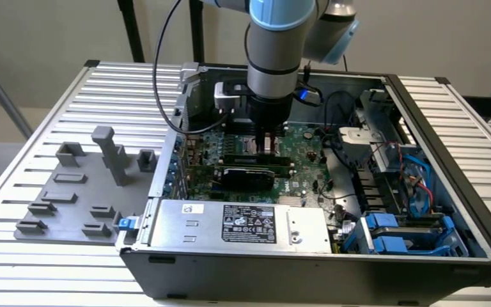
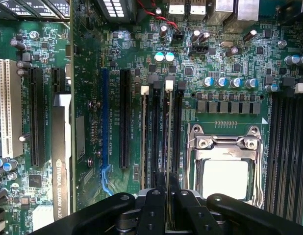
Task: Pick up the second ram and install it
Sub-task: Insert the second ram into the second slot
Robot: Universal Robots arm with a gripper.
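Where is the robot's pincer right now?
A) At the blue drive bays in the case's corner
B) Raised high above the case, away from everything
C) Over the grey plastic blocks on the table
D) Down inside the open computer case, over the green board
D: the pincer is inside the case, down at the green board, its tips at the memory slots.
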